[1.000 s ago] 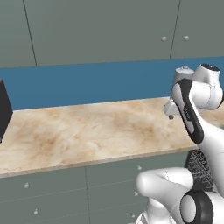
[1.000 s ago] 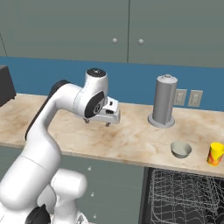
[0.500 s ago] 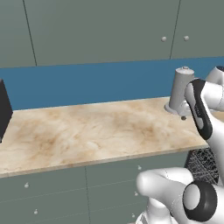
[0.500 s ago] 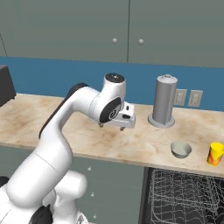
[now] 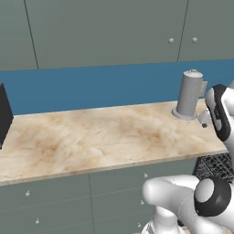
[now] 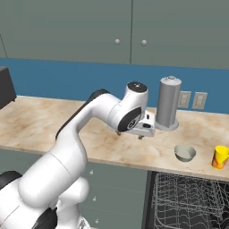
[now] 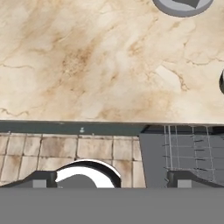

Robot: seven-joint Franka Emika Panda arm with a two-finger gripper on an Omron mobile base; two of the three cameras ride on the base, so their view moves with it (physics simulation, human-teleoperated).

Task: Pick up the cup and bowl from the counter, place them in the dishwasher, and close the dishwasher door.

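The small pale bowl [image 6: 184,152] sits on the counter [image 6: 53,120] near its front edge, right of the gripper. A yellow cup [image 6: 219,157] stands further right, by the picture's edge. My gripper [image 6: 129,134] hangs high above the counter, left of the bowl and in front of the grey canister. Its fingertips [image 7: 40,179] stand wide apart, open, with nothing between them. Below the counter the dishwasher [image 6: 188,201] stands open with its wire rack [image 7: 188,146] showing. The dishwasher door lies flat under the rack.
A tall grey canister [image 6: 167,107] stands at the back of the counter, well behind the hand. Wall sockets [image 6: 199,100] sit on the blue backsplash. A dark appliance [image 5: 3,114] is at the far left. Knobbed grey drawers [image 5: 68,201] run under the counter.
The arm has swung right along the counter, from its middle to well in front of the canister. The jaws stayed open. Bowl and cup have not moved.
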